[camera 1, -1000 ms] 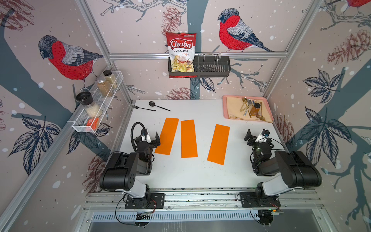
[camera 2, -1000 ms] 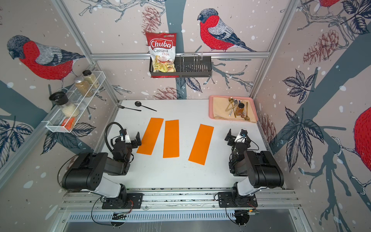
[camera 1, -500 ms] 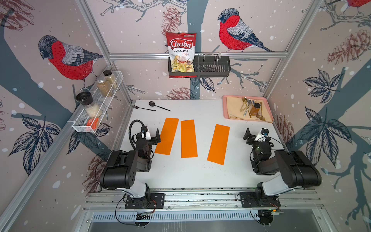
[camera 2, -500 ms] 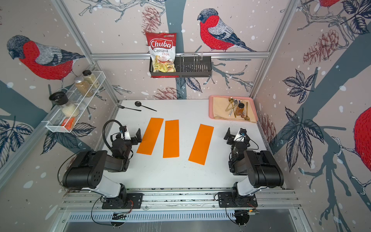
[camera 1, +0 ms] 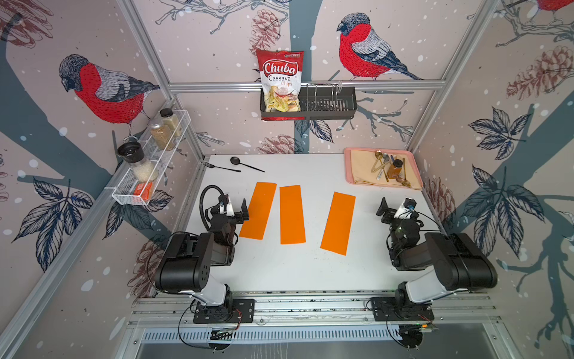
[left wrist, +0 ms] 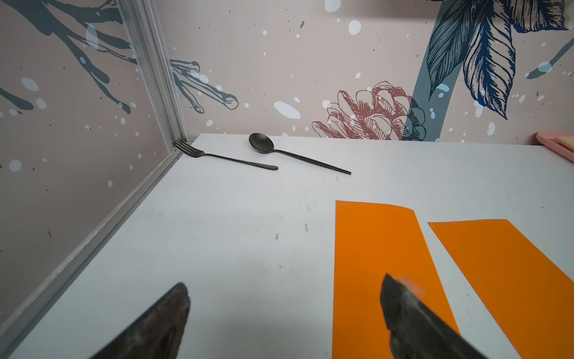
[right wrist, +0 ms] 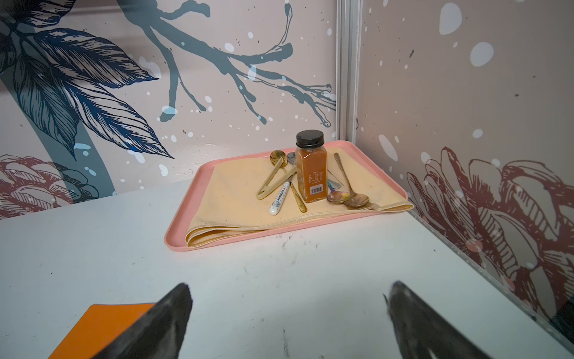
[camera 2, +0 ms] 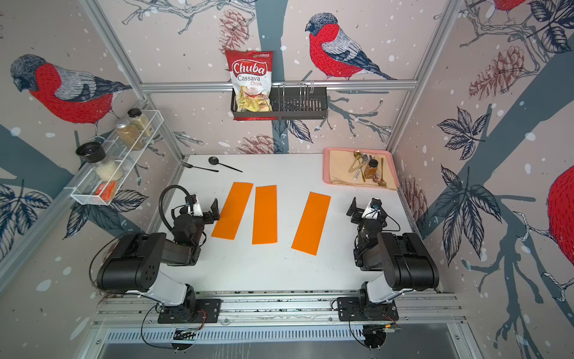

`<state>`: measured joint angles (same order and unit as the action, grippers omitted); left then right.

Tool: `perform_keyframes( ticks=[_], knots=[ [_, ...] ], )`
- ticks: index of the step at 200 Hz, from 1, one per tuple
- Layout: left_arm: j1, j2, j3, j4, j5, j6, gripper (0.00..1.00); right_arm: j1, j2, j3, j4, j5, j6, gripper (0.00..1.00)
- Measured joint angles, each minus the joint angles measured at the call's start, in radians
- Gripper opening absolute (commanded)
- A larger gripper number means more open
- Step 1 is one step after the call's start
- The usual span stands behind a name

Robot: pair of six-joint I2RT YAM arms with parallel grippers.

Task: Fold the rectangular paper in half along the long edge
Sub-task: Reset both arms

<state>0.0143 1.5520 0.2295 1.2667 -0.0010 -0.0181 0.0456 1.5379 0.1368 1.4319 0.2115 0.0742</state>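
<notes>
The left gripper is released, jaws spread wide, low over the table. In the left wrist view one finger overlaps the leftmost orange paper; whether it touches cannot be told. That sheet lies just beside the middle orange paper, on the left arm's side, the two nearly parallel with a narrow gap. Only this view gives a close look at the black fork and black spoon, beyond the leftmost paper toward the left back corner.

The right gripper is also released, jaws wide, holding nothing. Its wrist view catches just a corner of the third orange paper. It also shows the pink tray with a folded yellow cloth, an upright spice jar and spoons.

Both top views show all three papers at once, flat and unfolded. The third lies apart from the middle one, on the right arm's side.
</notes>
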Motion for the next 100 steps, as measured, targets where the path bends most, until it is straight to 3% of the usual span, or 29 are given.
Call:
perform_keyframes(
  ticks=[100],
  knots=[
    [-0.001, 0.011, 0.020, -0.016, 0.000, 0.000, 0.98, 0.000, 0.000, 0.005, -0.004, 0.000, 0.000, 1.00]
  ],
)
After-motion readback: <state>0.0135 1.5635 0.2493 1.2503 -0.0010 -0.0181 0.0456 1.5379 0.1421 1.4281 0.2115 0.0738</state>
